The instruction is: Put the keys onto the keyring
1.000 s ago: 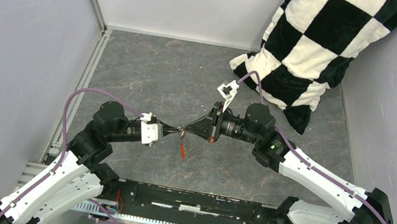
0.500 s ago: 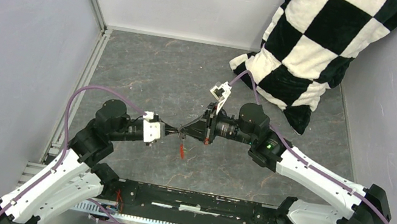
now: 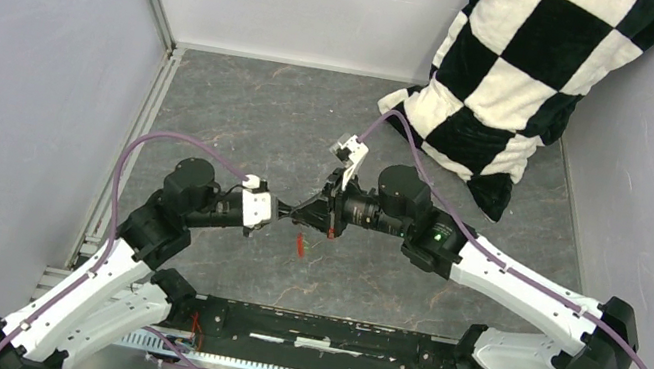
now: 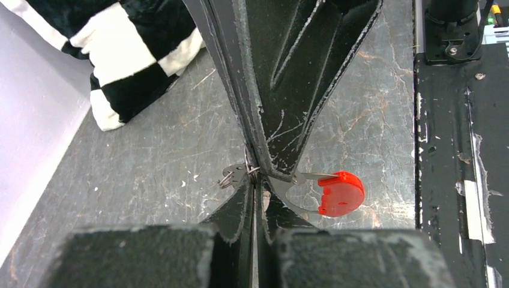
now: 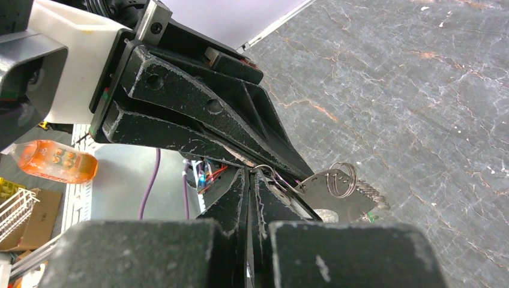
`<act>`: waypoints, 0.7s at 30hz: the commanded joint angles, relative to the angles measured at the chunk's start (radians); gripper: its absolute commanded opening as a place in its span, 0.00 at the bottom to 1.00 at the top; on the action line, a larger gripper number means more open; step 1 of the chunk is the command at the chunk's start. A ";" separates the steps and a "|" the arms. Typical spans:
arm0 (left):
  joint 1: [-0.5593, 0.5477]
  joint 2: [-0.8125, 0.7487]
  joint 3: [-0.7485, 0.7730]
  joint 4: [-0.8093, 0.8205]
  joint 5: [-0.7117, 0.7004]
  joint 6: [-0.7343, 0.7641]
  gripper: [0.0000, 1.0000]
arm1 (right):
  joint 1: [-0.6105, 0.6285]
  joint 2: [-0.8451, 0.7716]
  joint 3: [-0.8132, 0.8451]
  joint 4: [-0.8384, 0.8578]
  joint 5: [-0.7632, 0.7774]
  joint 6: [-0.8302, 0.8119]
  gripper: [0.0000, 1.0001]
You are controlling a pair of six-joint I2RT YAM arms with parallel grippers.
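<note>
Threading in hand. Left gripper point(image 4: 254, 189) and right gripper point(image 4: 257, 167) are set tip to tip at frame centre, fingers together, apparently clamped on keyring point(image 4: 235, 176); red key point(image 4: 340, 193) hung lower right. Fine alignment is called for next.

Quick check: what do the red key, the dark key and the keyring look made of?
Red key: probably plastic; uniform matte red head.
Dark key: metal, dull grey, toothed edge.
Keyring: thin steel-like wire, bright glints on its coils.

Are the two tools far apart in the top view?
No, the left tool and the right tool meet tip to tip at the keyring.
</note>
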 commanded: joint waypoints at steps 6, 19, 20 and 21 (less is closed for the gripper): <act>-0.003 -0.008 0.057 0.038 0.013 -0.041 0.02 | 0.020 0.017 0.053 -0.064 0.004 -0.063 0.00; -0.004 -0.049 -0.007 0.246 0.065 -0.162 0.02 | 0.025 0.064 0.178 -0.147 -0.120 -0.098 0.08; -0.004 -0.046 -0.012 0.288 0.062 -0.177 0.02 | 0.026 0.068 0.186 -0.157 -0.120 -0.096 0.08; -0.003 -0.044 -0.020 0.321 0.060 -0.194 0.02 | 0.027 0.070 0.195 -0.163 -0.117 -0.096 0.09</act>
